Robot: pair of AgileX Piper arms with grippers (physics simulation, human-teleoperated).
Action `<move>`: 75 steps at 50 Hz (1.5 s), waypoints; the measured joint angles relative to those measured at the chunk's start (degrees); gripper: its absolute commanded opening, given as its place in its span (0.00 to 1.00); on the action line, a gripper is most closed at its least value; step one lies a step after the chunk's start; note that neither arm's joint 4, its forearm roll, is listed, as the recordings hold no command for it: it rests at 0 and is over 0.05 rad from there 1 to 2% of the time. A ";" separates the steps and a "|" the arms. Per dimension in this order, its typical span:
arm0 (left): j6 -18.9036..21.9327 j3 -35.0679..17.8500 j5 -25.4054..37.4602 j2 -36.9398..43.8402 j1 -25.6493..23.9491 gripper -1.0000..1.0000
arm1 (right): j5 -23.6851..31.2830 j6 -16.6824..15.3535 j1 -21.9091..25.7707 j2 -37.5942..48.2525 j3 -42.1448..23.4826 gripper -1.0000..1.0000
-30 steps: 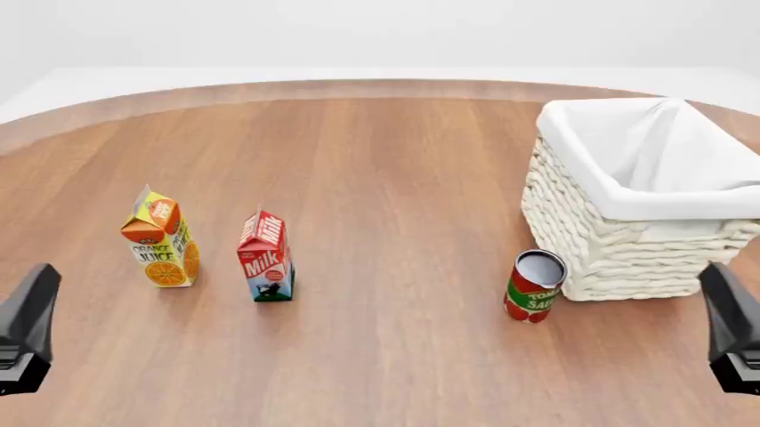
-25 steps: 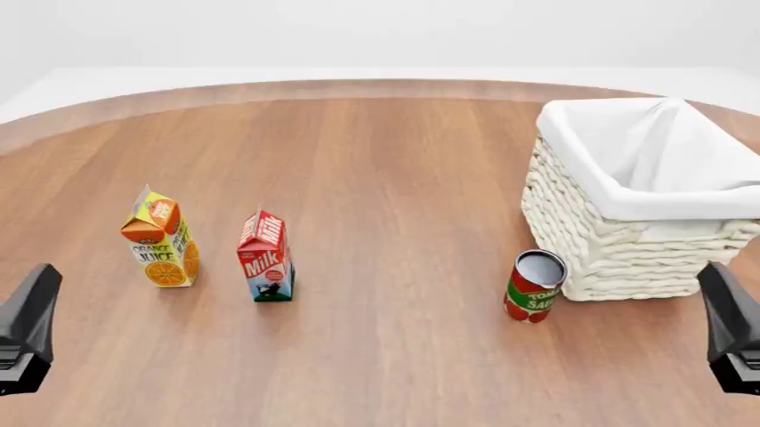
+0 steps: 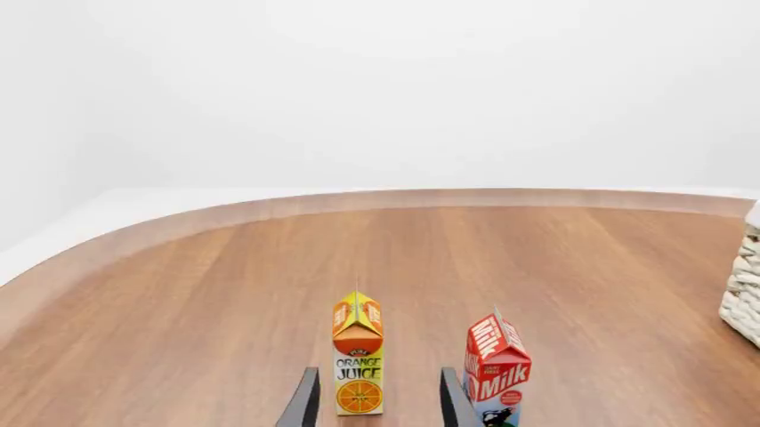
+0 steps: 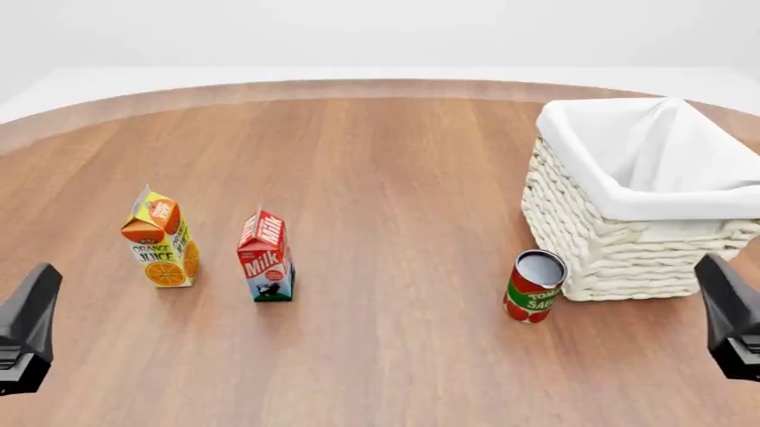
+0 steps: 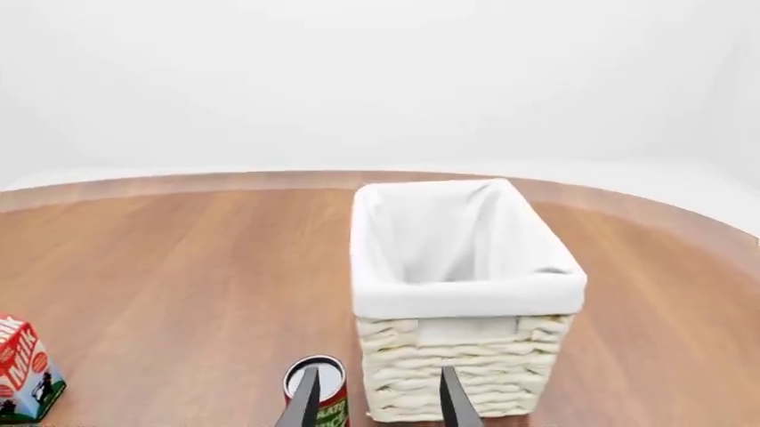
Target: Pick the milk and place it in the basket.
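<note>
Both arms' fingers (image 3: 313, 405) stand apart, empty; milk (image 4: 265, 256) upright ahead of left ones.

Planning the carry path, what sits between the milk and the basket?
Front view: mostly bare table between milk and basket; a tomato can stands by the basket's near corner.

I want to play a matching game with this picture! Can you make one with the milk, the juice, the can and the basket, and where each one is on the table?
Things:
1. milk
2. orange juice carton
3. tomato can
4. basket

Places in the front view:
A. farthest left
B. far right side, biggest thing
C. just right of the juice
D. right next to the basket's near left corner

Pairs: 1-C, 2-A, 3-D, 4-B
</note>
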 measured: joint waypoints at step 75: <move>0.00 0.00 0.00 0.00 0.00 1.00 | 23.81 14.59 23.74 36.20 -40.83 1.00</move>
